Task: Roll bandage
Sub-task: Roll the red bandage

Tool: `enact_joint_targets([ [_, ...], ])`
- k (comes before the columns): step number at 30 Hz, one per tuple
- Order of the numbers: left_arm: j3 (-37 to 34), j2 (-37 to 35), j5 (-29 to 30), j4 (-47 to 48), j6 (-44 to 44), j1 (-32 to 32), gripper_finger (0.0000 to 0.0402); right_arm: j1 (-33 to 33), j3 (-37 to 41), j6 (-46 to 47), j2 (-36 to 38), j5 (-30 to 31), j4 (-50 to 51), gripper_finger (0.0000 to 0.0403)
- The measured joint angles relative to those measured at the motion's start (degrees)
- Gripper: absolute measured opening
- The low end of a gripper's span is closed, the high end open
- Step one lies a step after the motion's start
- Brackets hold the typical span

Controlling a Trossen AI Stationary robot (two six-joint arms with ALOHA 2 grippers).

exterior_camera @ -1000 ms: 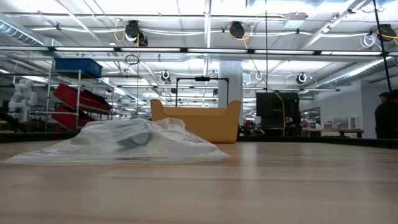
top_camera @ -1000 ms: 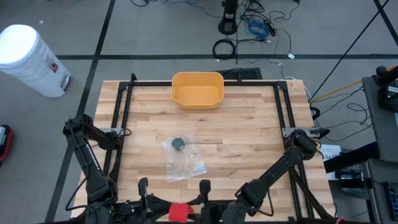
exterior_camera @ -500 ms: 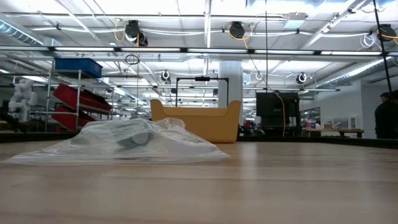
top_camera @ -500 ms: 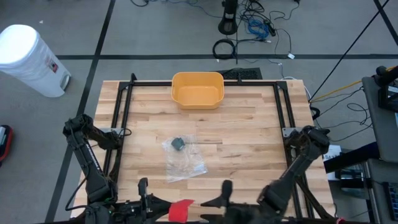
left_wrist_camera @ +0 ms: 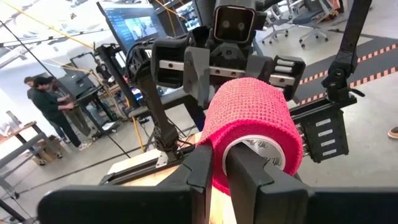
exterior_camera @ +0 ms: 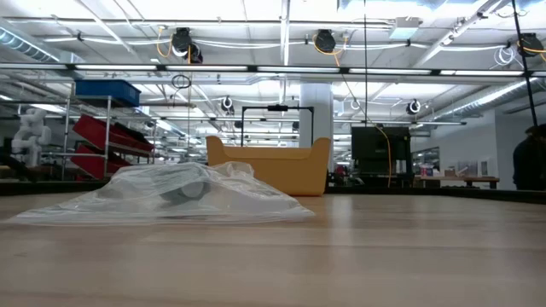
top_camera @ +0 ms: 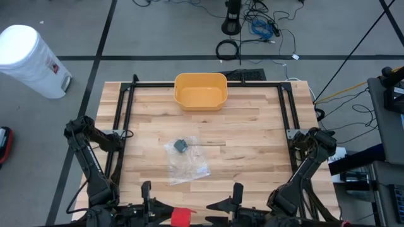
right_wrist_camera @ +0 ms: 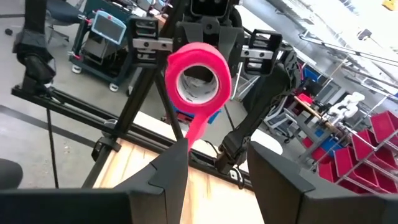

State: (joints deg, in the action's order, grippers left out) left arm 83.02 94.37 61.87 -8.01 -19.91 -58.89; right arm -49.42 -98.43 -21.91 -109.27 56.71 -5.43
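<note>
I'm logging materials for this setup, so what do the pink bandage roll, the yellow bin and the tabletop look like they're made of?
The pink bandage roll looks like a woven, crinkly elastic wrap, matte, on a smooth white core, probably cardboard or plastic. The yellow bin looks like molded plastic: even color, rounded corners, a slight sheen. The tabletop looks like butcher-block wood, with visible strips and grain and a light satin finish.

Yellow bin (top_camera: 200,91), plastic bag (top_camera: 185,161)
</note>
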Motion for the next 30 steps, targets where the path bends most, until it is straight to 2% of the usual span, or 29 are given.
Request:
enact_joint_targets([
  [3,0.0,0.0,-0.1,0.1,0.1,0.1,0.0041,0.6,0.0,0.0,-0.1,-0.6,0.1,0.0151],
  [8,0.0,0.0,-1.4,0.4,0.2,0.5,0.0041,1.7,0.0,-1.4,-0.1,-5.9,-1.8,0.0151],
  [13,0.0,0.0,-3.7,1.6,2.3,1.4,0.0041,2.2,0.0,-5.2,-0.1,-6.1,-4.3,0.0151],
  [17,0.0,0.0,-3.8,2.6,3.1,1.6,0.0041,2.4,0.0,-5.4,-0.1,-6.2,-4.7,0.0151],
  [25,0.0,0.0,-3.8,2.7,3.1,1.6,0.0041,3.1,0.0,-4.7,-0.1,-12.1,-6.0,0.0151],
  [30,0.0,0.2,-5.0,2.4,3.2,2.2,0.0041,3.8,0.0,-3.7,-0.1,-13.5,-6.6,0.0151],
])
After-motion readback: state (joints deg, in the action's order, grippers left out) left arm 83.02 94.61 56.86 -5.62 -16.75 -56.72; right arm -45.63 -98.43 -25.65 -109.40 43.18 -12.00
